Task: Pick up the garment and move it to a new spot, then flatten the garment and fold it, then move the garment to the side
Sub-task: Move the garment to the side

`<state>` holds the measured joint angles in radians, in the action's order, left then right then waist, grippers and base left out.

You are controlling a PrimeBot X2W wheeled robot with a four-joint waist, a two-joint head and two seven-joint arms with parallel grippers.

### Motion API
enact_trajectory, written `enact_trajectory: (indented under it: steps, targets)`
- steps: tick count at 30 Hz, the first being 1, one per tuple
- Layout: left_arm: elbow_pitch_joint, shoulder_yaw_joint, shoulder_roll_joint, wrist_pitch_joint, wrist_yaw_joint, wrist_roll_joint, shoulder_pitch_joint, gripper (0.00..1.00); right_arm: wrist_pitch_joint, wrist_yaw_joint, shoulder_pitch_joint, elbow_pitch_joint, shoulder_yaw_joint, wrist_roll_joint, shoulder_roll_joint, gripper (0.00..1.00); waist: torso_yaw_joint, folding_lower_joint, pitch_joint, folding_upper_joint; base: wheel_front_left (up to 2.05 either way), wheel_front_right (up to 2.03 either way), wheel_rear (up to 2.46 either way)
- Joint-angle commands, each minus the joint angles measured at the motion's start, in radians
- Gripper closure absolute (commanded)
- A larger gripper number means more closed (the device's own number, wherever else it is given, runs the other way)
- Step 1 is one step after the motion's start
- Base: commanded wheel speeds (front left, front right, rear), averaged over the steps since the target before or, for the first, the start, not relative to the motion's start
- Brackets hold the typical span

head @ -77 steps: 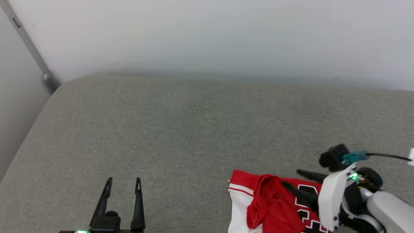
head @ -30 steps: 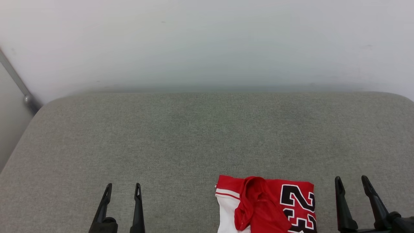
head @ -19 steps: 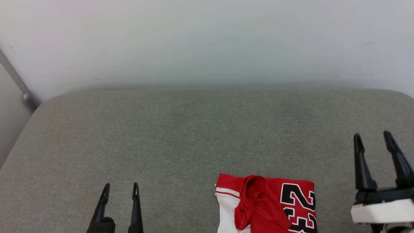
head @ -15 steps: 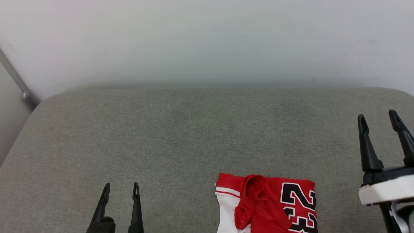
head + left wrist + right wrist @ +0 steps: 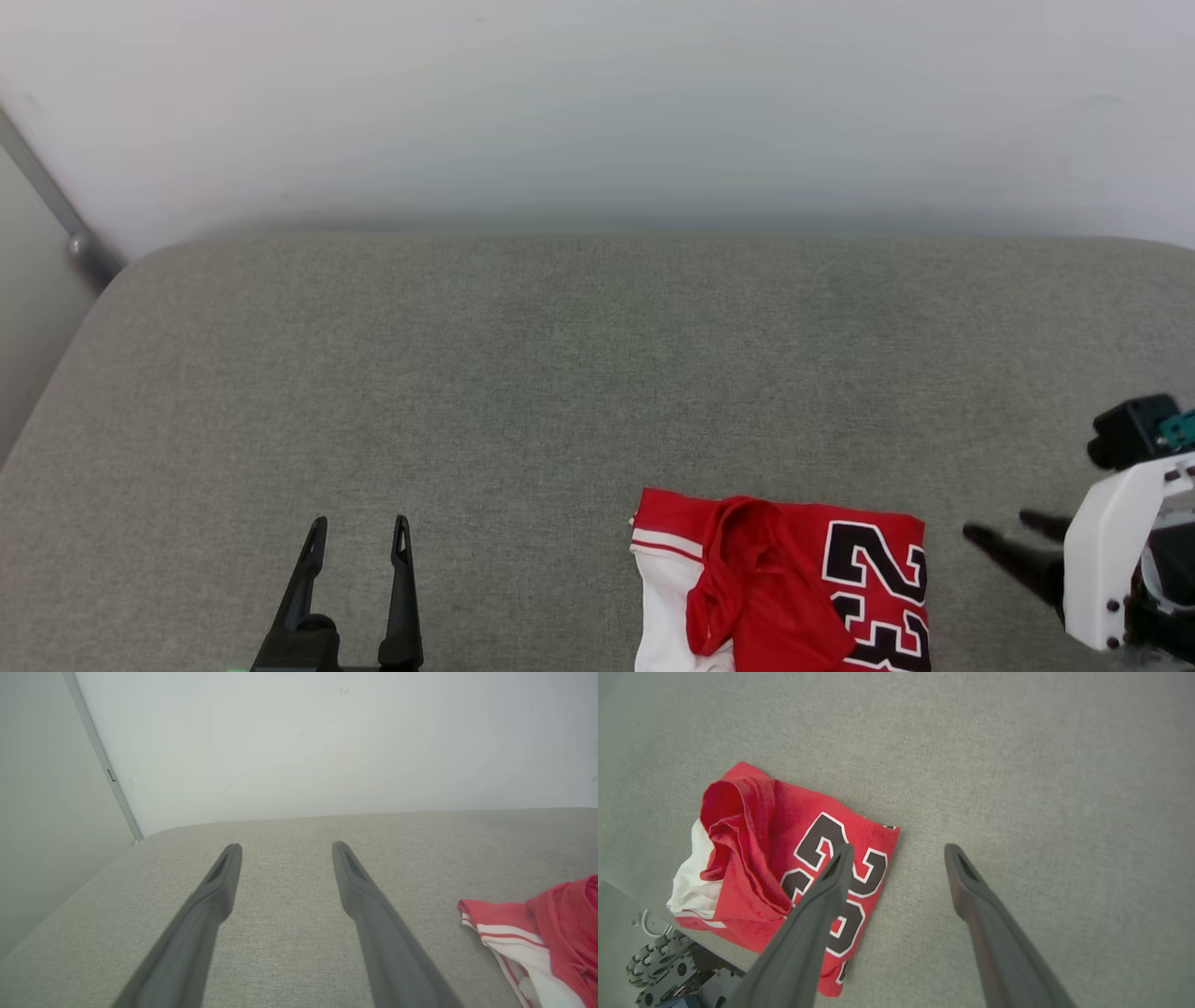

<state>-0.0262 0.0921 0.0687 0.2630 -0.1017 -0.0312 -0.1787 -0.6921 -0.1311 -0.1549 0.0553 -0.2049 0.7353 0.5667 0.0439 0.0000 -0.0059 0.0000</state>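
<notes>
You see the garment (image 5: 784, 583), bunched with its "23" showing, at the near edge of the grey cushion (image 5: 560, 373); left gripper (image 5: 359, 534) and right gripper (image 5: 999, 525) hover over that cushion, both spread wide and empty

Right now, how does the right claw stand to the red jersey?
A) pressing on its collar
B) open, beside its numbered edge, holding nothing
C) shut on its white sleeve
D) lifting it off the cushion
B: the right claw is open and empty, just off the numbered edge of the red jersey, which lies on the grey cushion.
</notes>
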Motion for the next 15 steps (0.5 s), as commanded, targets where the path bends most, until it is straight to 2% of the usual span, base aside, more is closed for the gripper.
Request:
enact_trajectory:
  steps: [1, 6, 15]
  targets:
    - [0.002, 0.001, -0.001, 0.002, 0.005, 0.005, 0.019, 0.0, -0.062, 0.001, 0.022, 0.011, -0.017, 0.067, 0.018, 0.0, 0.008, 0.0, 0.015, 0.0, 0.0, 0.0, 0.0]
    - [0.001, 0.004, -0.002, 0.002, 0.013, 0.011, 0.039, 0.0, -0.136, 0.001, 0.038, 0.04, -0.029, 0.169, 0.018, 0.0, 0.022, 0.0, 0.047, 0.0, 0.0, 0.0, 0.0]
    - [0.003, 0.012, -0.003, 0.002, 0.028, 0.021, 0.097, 0.0, -0.157, 0.001, 0.009, 0.147, -0.052, 0.259, -0.06, 0.0, 0.051, 0.0, 0.131, 0.0, 0.0, 0.0, 0.0]
